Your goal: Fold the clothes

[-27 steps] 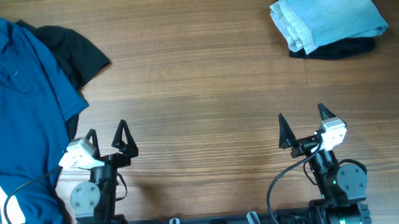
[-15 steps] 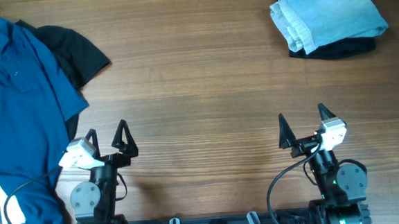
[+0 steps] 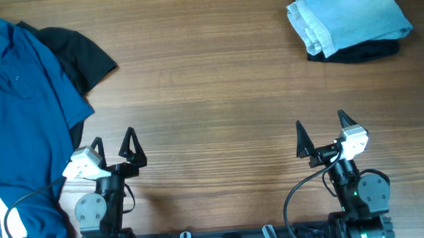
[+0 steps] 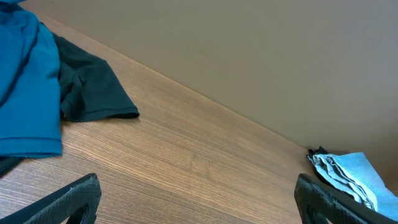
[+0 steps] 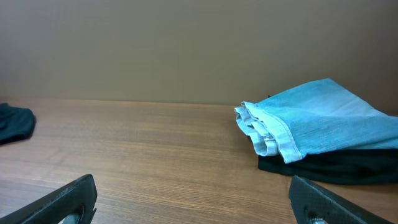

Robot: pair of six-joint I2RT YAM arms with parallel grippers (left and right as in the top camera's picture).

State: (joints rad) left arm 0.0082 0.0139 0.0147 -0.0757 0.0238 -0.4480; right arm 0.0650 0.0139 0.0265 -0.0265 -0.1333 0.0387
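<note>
- The blue shirt [image 3: 20, 123] lies rumpled at the table [image 3: 210, 82]'s left edge, over the black tee [image 3: 83, 57]. I see nothing shifted in the last second, so folding hasn't begun.
- The folded pile [image 3: 349, 11] sits far right.
- The left gripper [image 3: 112, 138] and right gripper [image 3: 320, 120] are both spread wide and empty at the near edge.

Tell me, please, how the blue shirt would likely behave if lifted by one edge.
The blue shirt lies rumpled with soft folds, so it would probably sag and drape rather than hold shape. It overlaps the black garment, so pulling it may drag that along.
</note>
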